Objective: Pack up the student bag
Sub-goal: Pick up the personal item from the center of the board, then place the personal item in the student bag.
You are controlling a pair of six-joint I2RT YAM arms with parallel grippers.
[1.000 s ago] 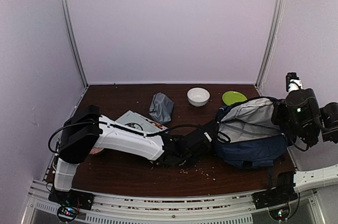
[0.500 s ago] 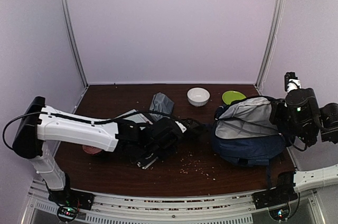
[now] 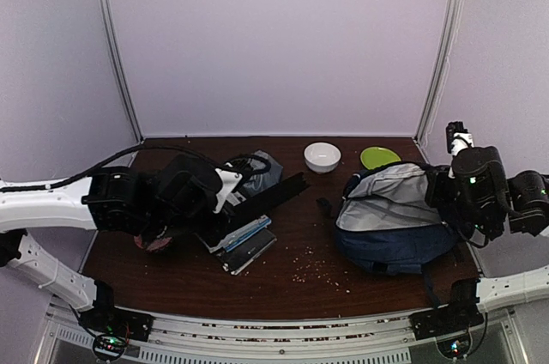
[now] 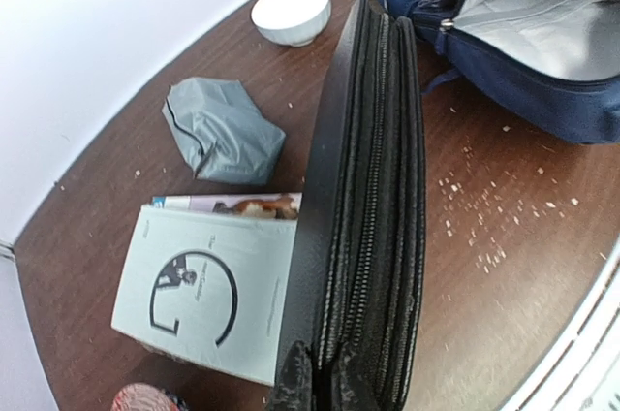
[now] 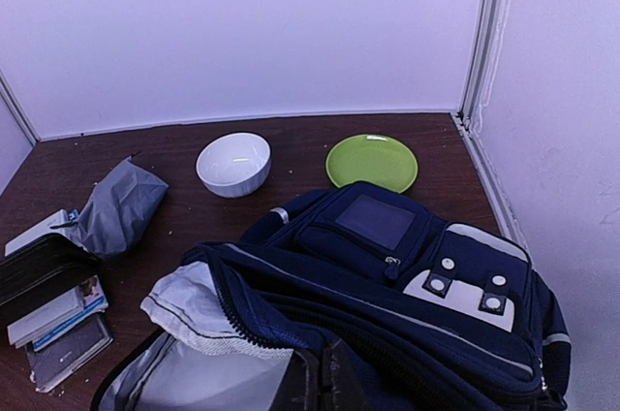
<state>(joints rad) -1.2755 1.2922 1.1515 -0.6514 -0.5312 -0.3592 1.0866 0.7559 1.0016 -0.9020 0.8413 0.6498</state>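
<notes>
While student bag (image 3: 396,242) gapes, case (image 4: 373,188) in left fingers (image 4: 294,387); book (image 4: 199,285) lettering illegible

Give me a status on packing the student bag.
Done: the student bag lies open, its grey lining showing, nothing visible inside. In hand: the right gripper holds the opening's edge, and the left gripper is shut on a black zip case, lifted above the table. Left: getting that case in, then likely the books and the grey pouch lying there.
</notes>
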